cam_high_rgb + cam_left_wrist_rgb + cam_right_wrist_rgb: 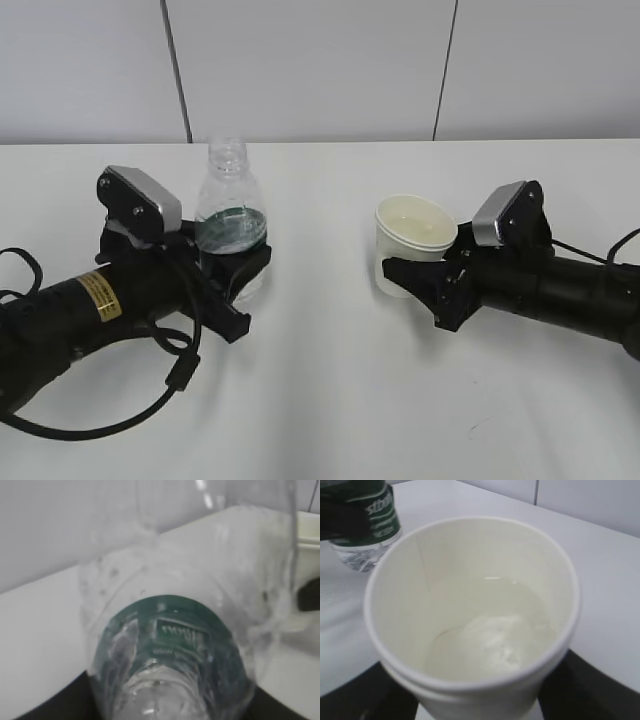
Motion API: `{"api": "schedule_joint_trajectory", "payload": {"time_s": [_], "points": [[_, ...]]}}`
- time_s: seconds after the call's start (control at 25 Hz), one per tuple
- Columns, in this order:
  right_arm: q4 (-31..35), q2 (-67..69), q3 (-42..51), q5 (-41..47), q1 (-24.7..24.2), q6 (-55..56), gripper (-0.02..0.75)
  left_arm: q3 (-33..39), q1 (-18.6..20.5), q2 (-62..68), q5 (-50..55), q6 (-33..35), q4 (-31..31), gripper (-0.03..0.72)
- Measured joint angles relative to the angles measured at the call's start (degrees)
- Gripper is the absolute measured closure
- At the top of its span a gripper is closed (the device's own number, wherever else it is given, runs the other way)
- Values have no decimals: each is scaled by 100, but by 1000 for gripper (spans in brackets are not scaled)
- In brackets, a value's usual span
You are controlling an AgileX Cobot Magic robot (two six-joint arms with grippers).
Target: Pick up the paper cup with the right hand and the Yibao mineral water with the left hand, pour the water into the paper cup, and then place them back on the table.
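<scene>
The Yibao mineral water (232,225) is held upright above the table (330,400), a clear capless bottle with a green label. My left gripper (245,290) is shut on its lower body; in the left wrist view the bottle (175,640) fills the frame between the black jaws of the gripper (170,710). The paper cup (415,240) is held off the table to the right, with water in it. My right gripper (410,290) is shut on the cup's side. In the right wrist view the cup (470,605) sits between the jaws of the gripper (477,700), and the bottle (365,515) shows at top left.
Black cables (150,390) loop on the table beside the left arm. A grey panelled wall (320,70) runs behind the table's far edge. The cup's rim (307,527) shows at the right edge of the left wrist view.
</scene>
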Motion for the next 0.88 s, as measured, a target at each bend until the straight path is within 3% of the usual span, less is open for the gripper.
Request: {"api": "schedule_joint_trajectory", "payload": {"time_s": [0.4, 0.88], "points": [[1155, 10, 292, -28, 0, -845, 247, 201, 0, 0, 1, -730, 1557, 359], [1841, 484, 306, -39, 0, -1132, 247, 201, 0, 405, -11, -813, 1678, 359]]}}
